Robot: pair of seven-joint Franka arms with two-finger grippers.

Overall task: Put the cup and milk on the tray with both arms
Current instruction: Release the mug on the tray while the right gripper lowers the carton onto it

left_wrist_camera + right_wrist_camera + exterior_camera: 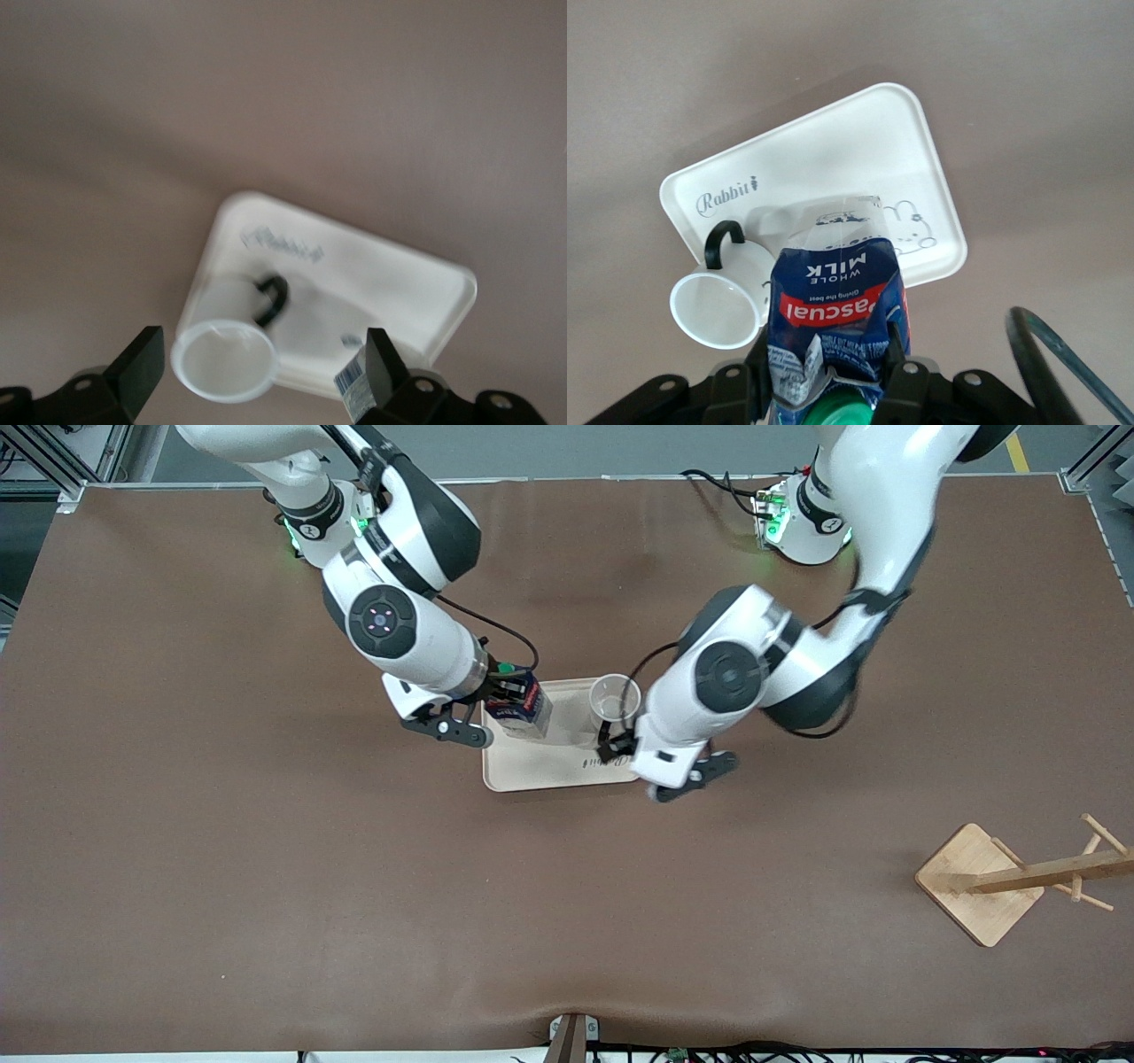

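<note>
The cream tray (532, 772) lies mid-table. The white cup (614, 698) stands upright on the tray's end toward the left arm, its black handle pointing toward the script lettering. My left gripper (617, 742) is over the cup, open wide, with the cup's rim (223, 359) well below the fingers (142, 367) and untouched. My right gripper (509, 691) is shut on the blue milk carton (524, 710) just below its green cap and holds it tilted over the tray's other end. I cannot tell whether its bottom touches the tray (859, 150). The right wrist view shows milk (833, 301) and cup (718, 305) side by side.
A wooden rack (983, 881) with pegs on a square base stands nearer the front camera, toward the left arm's end of the table. A black cable (1045, 354) loops beside the right gripper. Brown tabletop surrounds the tray (399, 283).
</note>
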